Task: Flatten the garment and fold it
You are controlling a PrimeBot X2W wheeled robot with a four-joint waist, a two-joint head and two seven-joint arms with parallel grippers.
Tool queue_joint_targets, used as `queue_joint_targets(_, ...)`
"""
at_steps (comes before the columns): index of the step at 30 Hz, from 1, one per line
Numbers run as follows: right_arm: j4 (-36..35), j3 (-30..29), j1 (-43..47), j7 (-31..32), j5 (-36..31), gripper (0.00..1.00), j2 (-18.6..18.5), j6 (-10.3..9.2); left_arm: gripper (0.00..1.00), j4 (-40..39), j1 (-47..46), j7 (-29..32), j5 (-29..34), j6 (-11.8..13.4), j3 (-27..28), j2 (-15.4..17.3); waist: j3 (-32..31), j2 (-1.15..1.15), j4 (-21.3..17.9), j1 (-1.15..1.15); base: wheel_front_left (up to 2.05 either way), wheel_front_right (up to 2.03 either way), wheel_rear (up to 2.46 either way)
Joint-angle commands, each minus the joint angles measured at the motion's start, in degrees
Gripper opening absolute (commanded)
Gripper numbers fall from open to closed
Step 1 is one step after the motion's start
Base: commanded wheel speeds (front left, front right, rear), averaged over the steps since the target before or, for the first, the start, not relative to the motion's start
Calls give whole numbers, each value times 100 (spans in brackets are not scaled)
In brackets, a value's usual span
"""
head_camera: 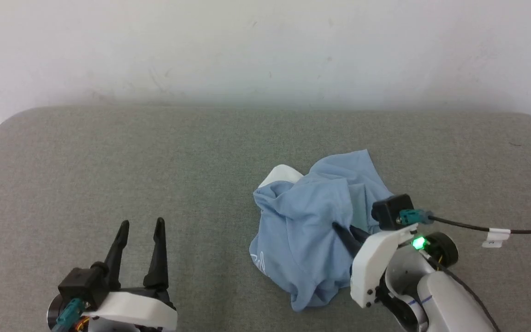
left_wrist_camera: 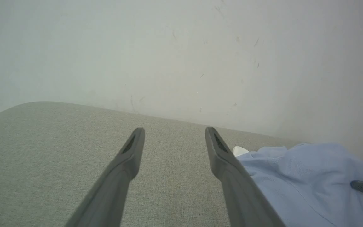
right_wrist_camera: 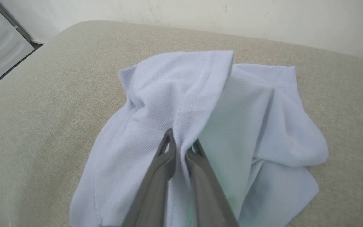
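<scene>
Crumpled garment (head_camera: 302, 221) on grey surface (head_camera: 109, 161), right claw (right_wrist_camera: 182, 138) seemingly pinching a fold, left claw (head_camera: 142, 222) spread

The garment (head_camera: 311, 230) lies on the table (head_camera: 109, 161), right of centre, the right gripper (right_wrist_camera: 182, 140) upon it. The left gripper (head_camera: 142, 222) stands well left.

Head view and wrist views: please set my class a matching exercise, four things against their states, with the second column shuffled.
Column one:
1 garment
2 left gripper
3 right gripper
4 table

Column two:
a pinched on a blue fold
b grey, with rounded corners
c crumpled in a heap
d open, holding nothing

Pairs: 1-c, 2-d, 3-a, 4-b
</scene>
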Motion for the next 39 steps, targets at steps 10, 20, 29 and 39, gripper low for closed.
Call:
queue_joint_targets(10,-1092,-1406,102,-577,-588,0,-253,-4,100,-63,-33,-27,107,-47,118,-25,23,0,-344,0,0,0,0)
queue_joint_targets(20,-1245,-4058,1932,49,-902,0,-13,-4,100,-48,-39,-27,116,-95,173,-57,118,0,-559,0,0,0,0)
queue_joint_targets(29,-1182,-4758,1877,-783,-592,100,-2,-4,100,-52,-41,-27,130,-105,233,-87,126,0,-710,0,0,0,0)
queue_joint_targets(39,-2441,-2851,1390,467,-981,100,-74,-4,100,1,-88,-27,147,-148,187,-132,69,0,-633,0,0,0,0)
